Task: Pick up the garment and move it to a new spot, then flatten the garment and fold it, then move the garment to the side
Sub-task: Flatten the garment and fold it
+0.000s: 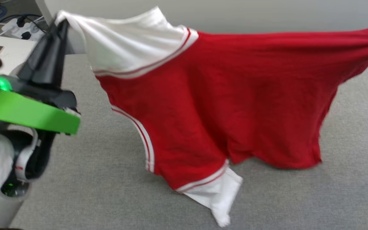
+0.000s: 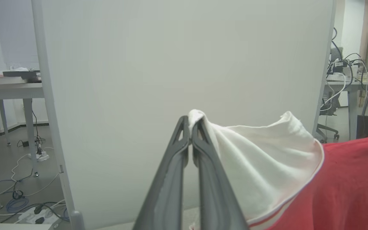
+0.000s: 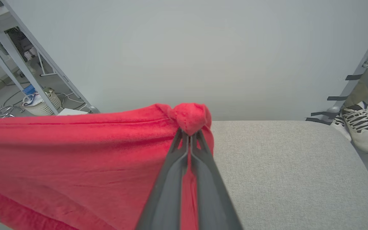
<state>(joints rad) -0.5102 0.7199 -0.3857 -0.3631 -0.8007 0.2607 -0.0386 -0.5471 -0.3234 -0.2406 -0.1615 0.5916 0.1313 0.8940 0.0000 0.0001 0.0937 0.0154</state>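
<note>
Above the grey padded surface [image 1: 75, 191], you have the garment [image 1: 222, 105] hanging stretched between both arms, its plain red side toward the head camera. The lower white sleeve [image 1: 219, 195] hangs down to the surface; contact cannot be told.

Left gripper [image 2: 189, 124]: fingers closed, pinching the edge of the upper white sleeve [image 2: 260, 159].

Right gripper [image 3: 188, 135]: fingers closed on a bunched knob of red fabric at the garment's opposite end.

Containers: one white latticed basket [image 3: 48, 107] sits on the floor past the white panel [image 3: 203, 48], seen in the right wrist view. Something blue and white lies in it, too small to identify.

A person's pale laced shoe [image 3: 361, 127] stands on the floor just beside the surface's far corner.
</note>
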